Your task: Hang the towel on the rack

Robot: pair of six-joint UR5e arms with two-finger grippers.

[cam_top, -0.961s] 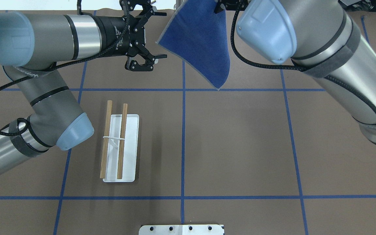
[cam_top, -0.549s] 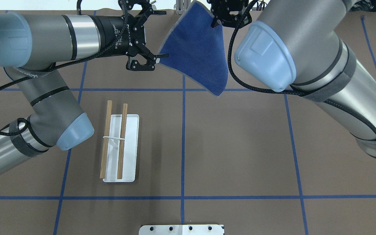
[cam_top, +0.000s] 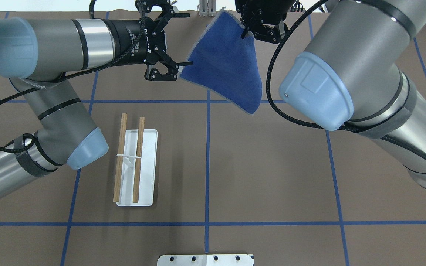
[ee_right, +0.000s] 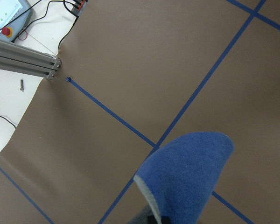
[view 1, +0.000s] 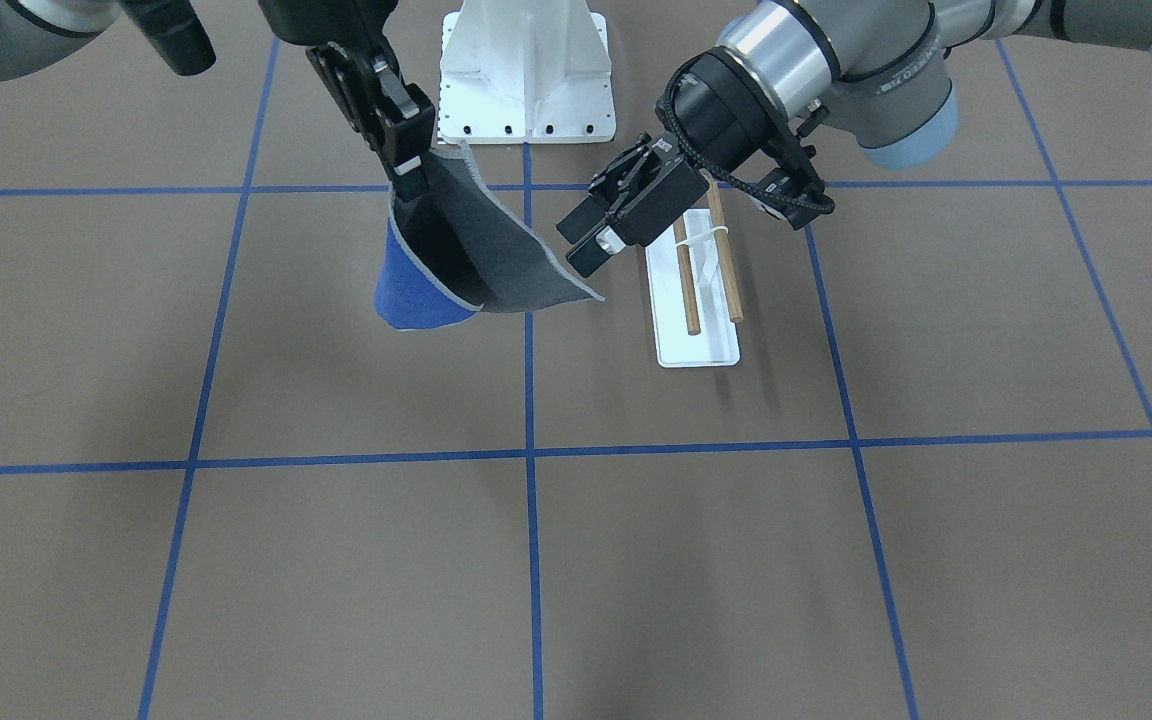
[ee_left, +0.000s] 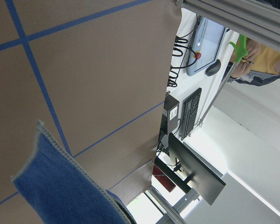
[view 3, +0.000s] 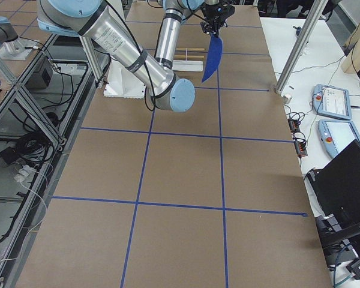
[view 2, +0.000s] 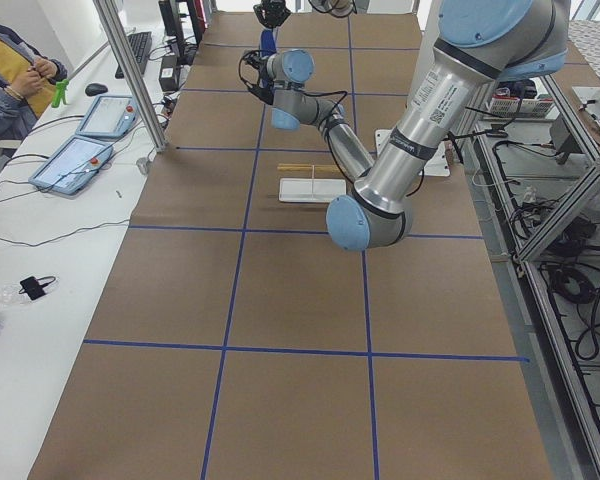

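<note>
The towel hangs by one corner from my right gripper, which is shut on it above the table's far middle. The blue side shows in the overhead view, and the dark grey side in the front view. My left gripper is open and slants downward, pointing at the towel's left edge. Its lower finger is next to the towel's left corner. The rack, two wooden dowels on a white base plate, stands on the table nearer the robot, under my left arm. The left wrist view shows the towel's blue corner.
A large white bolted pedestal stands at the robot's edge of the table. Blue tape lines cross the brown table. The far table edge, with an aluminium post, lies just beyond the grippers. Operator desks with pendants lie beyond it.
My right arm has swung in and carried the towel slightly left and nearer. My left gripper has barely moved, but the towel's left corner now sits at its lower finger.
</note>
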